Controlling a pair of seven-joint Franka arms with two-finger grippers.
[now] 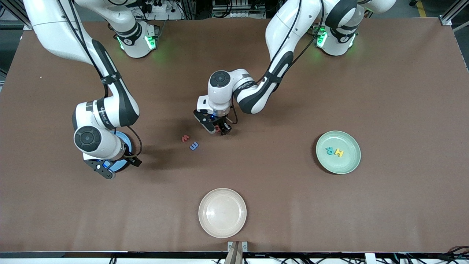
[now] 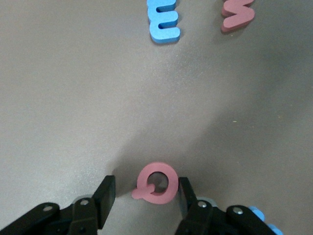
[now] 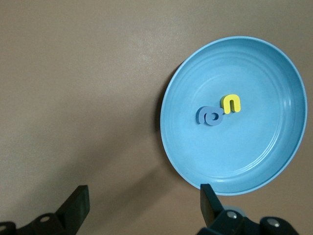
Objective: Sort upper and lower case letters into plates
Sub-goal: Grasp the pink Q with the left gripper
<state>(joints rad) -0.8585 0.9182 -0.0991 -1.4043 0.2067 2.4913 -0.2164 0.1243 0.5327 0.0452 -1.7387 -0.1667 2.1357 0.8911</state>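
Note:
A red letter Q (image 1: 218, 128) (image 2: 156, 183) lies flat on the brown table between the fingers of my left gripper (image 1: 218, 129) (image 2: 146, 188). The gripper is open: one finger touches the Q's round side, and a gap remains at the other. A red w (image 1: 185, 138) (image 2: 238, 14) and a blue E (image 1: 194, 146) (image 2: 164, 19) lie close by, toward the right arm's end. The blue plate (image 1: 124, 138) (image 3: 254, 147) holds a blue letter (image 3: 209, 116) and a yellow n (image 3: 231, 103). My right gripper (image 1: 121, 167) (image 3: 144, 196) hangs open and empty over that plate's rim. The mint plate (image 1: 342, 165) holds a teal R (image 1: 329, 150) and a yellow H (image 1: 339, 153).
A cream-white plate (image 1: 222, 212) with nothing in it sits near the table's front edge. The right arm's wrist covers most of the blue plate in the front view.

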